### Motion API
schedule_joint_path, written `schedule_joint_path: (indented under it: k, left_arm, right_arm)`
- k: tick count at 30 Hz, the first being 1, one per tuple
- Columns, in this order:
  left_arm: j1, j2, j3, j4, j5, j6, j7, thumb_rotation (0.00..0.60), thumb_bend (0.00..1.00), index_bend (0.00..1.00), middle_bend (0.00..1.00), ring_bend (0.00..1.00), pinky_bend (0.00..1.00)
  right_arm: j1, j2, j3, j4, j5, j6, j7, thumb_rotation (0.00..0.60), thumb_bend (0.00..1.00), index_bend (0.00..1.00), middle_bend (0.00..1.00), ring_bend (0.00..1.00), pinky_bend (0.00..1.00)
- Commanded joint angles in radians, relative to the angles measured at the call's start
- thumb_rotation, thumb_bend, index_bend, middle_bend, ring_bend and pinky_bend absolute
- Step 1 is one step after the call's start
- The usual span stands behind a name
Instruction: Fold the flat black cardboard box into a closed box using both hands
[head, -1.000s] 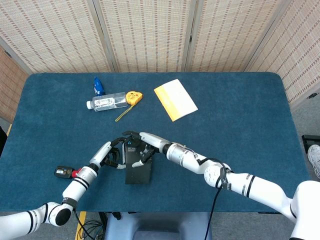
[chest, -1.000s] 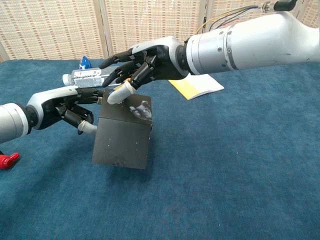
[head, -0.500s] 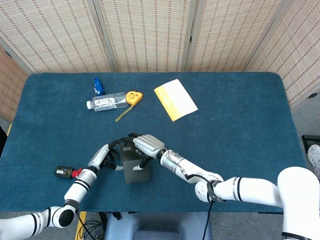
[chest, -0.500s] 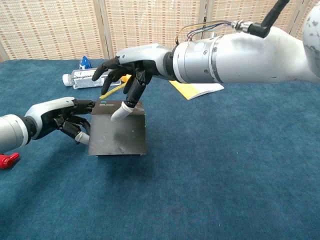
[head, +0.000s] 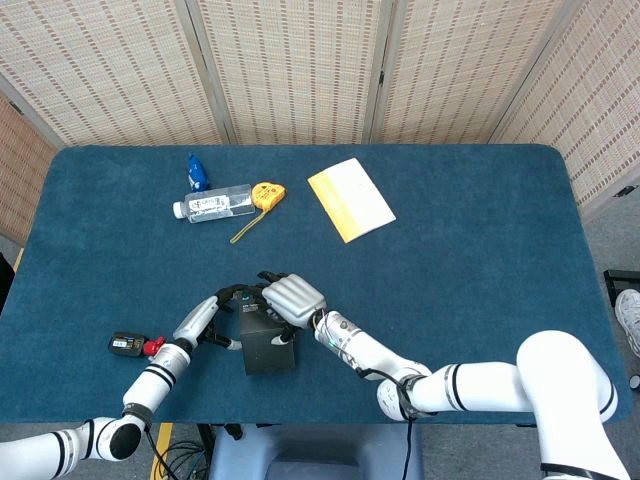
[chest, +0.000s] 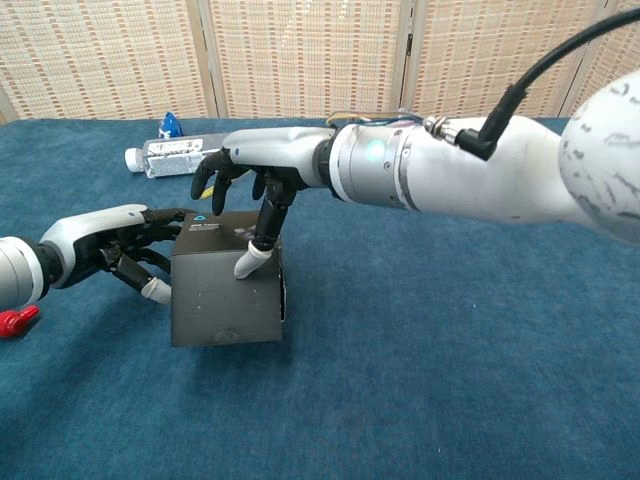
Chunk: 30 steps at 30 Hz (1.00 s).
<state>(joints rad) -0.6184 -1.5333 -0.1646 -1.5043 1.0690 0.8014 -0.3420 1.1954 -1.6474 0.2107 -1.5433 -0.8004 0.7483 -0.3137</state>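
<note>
The black cardboard box (chest: 225, 295) stands as a squat cube near the front edge of the bench (head: 480, 250), left of centre. Its faces are matte and faintly scuffed, with a small blue mark by the far top edge. The top panel lies flat over the body.

The bench is covered in deep blue carpet-like cloth. At its far side lie a clear plastic bottle (head: 212, 203) with a white cap, a yellow tape measure (head: 266, 194) just beside it, and an orange-and-white booklet (head: 350, 199) further right. A small black and red device (head: 130, 345) sits near the front left corner. Woven cane screens (head: 300, 65) close off the room behind.

The right hand (chest: 262, 172) reaches over the box from above, palm down and fingers spread, one white fingertip pressing on the near top edge; it grips nothing. The left hand (chest: 128, 250) lies low against the box's left side, fingers curled and touching that wall without clasping it.
</note>
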Motion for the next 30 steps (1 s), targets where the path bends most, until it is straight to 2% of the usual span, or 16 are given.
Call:
schedule_joint_path:
  k: [1, 5, 16, 27, 30]
  left_arm:
    - [0.007, 0.005, 0.003, -0.018, 0.009, 0.006, 0.006, 0.600, 0.11, 0.00, 0.06, 0.00, 0.18]
    - [0.006, 0.022, 0.004, -0.043, 0.015, -0.006, 0.013, 0.600, 0.11, 0.00, 0.00, 0.00, 0.16]
    - [0.000, 0.134, 0.009, -0.142, 0.001, -0.068, 0.031, 0.600, 0.11, 0.00, 0.00, 0.00, 0.13]
    - [0.026, 0.266, 0.011, -0.208, -0.001, -0.046, 0.049, 0.600, 0.11, 0.00, 0.00, 0.00, 0.13]
    - [0.032, 0.295, 0.013, -0.217, 0.011, -0.041, 0.052, 0.600, 0.11, 0.00, 0.00, 0.00, 0.13]
  right_arm:
    - [0.004, -0.028, -0.015, 0.012, 0.014, 0.034, -0.031, 0.600, 0.01, 0.20, 0.27, 0.12, 0.21]
    - [0.002, -0.045, -0.022, 0.016, 0.011, 0.058, -0.057, 0.600, 0.01, 0.21, 0.27, 0.12, 0.21]
    - [-0.010, -0.062, -0.038, 0.024, -0.018, 0.083, -0.105, 0.600, 0.02, 0.23, 0.28, 0.13, 0.22]
    - [-0.027, -0.072, -0.070, 0.024, -0.097, 0.118, -0.164, 0.600, 0.02, 0.24, 0.28, 0.13, 0.22]
    - [-0.030, -0.081, -0.087, 0.032, -0.133, 0.136, -0.200, 0.600, 0.08, 0.24, 0.28, 0.13, 0.23]
